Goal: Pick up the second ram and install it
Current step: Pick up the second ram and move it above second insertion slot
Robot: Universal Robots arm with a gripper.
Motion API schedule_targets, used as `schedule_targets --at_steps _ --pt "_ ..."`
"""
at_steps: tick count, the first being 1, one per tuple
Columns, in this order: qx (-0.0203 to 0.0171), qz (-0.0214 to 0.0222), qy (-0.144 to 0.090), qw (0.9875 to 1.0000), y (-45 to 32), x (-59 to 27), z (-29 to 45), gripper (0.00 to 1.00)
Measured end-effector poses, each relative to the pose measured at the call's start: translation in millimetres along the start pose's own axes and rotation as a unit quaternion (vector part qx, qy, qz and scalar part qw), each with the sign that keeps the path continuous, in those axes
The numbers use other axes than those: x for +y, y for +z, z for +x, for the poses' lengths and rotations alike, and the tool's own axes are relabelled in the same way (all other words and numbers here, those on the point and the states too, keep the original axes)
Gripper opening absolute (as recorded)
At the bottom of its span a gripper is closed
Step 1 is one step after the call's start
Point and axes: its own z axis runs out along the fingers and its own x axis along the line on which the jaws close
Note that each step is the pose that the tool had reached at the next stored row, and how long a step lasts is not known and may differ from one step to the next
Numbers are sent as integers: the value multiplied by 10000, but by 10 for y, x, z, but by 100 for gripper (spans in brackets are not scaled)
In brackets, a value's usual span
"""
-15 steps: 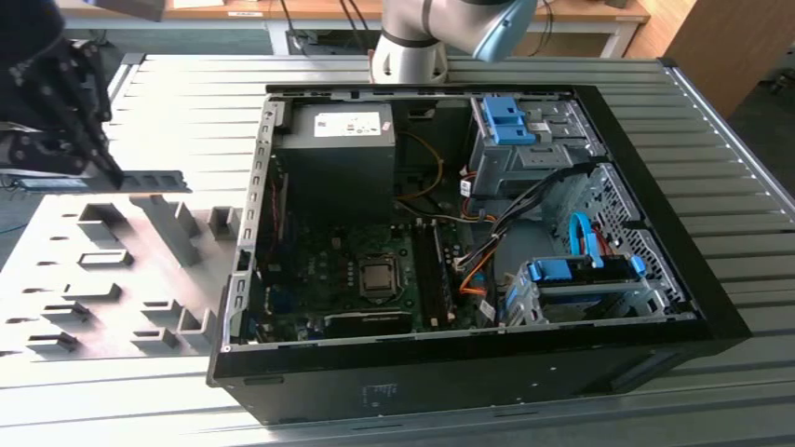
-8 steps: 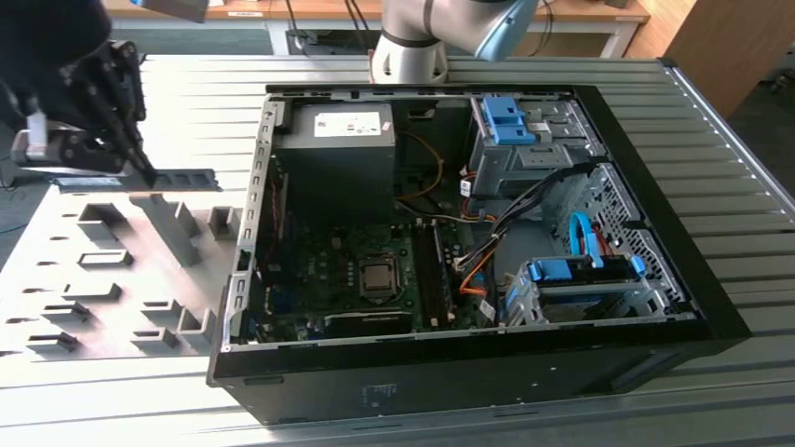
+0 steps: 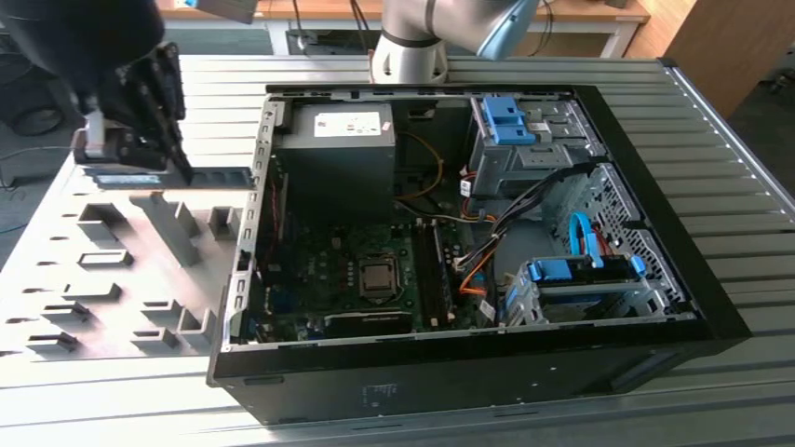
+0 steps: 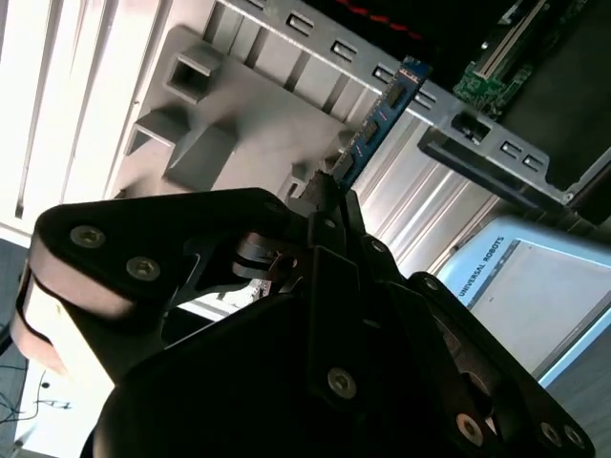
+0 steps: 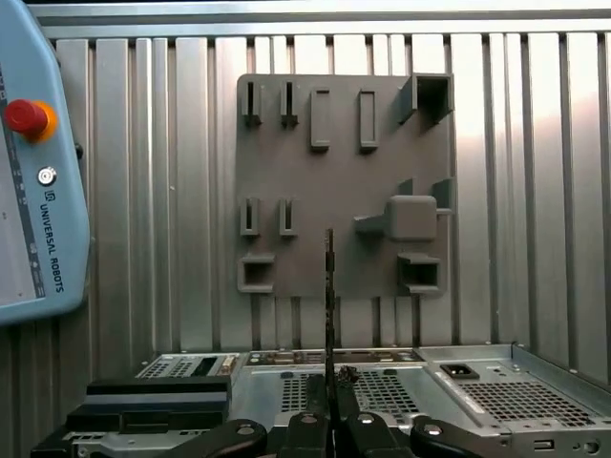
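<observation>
Above grey plastic fixture plate (image 3: 125, 270), 9 o'clock of black computer case (image 3: 497, 372), tool (image 4: 326, 191) clenched on middle of thin blue memory stick (image 4: 382, 119); middle-only pinch could let it pivot loose.

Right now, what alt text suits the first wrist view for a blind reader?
The end effector grips the second ram, a stick seen edge-on, in front of a grey fixture plate on a ribbed table, computer case nearby.

Thin dark second ram (image 5: 329, 277), middle in claw (image 5: 330, 396)
</observation>
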Motion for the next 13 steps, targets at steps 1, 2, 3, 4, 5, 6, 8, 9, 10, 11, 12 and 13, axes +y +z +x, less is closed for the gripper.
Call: schedule_targets --at_steps 1,2,3,4,5,6,8,9,10,11,12,13 --pt "0 -1 0 10000 3 -34 -6 14" --pt "0 -3 0 10000 6 -68 -11 14" --pt "0 -5 0 10000 9 -103 -17 14" --pt "0 -7 0 10000 12 -136 -22 14" --pt "0 -8 0 10000 14 -171 -27 14" --pt "0 -9 0 10000 17 -203 -31 14" --pt "0 -12 0 10000 21 -268 -40 14" --pt "0 -13 1 10000 23 -298 -44 14" --pt "0 -14 0 10000 25 -329 -48 14" --pt "0 -15 1 10000 27 -364 -53 14" --pt "0 -15 0 10000 29 -396 -57 14" --pt "0 -16 0 10000 31 -429 -61 14"
